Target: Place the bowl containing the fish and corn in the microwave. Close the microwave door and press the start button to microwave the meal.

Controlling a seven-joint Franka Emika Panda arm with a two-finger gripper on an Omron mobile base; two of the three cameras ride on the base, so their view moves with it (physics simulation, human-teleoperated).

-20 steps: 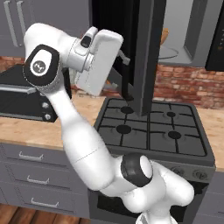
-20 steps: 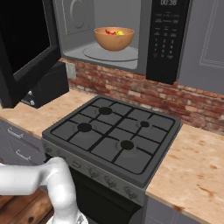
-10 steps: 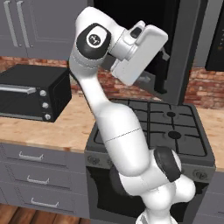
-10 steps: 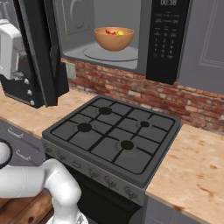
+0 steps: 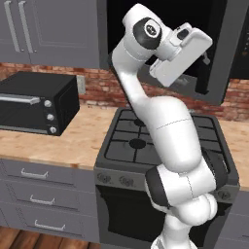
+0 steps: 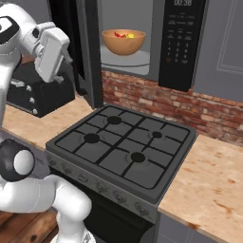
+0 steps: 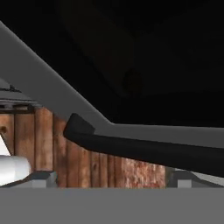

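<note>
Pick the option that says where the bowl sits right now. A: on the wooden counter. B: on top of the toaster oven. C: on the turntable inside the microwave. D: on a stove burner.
C: the bowl rests on the round turntable inside the open microwave, above the stove.

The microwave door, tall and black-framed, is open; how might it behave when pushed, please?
The tall black-framed microwave door probably swings stiffly as one rigid panel. Being tall, it likely feels fairly heavy. The open tool beside it may slide on its smooth face.
</note>
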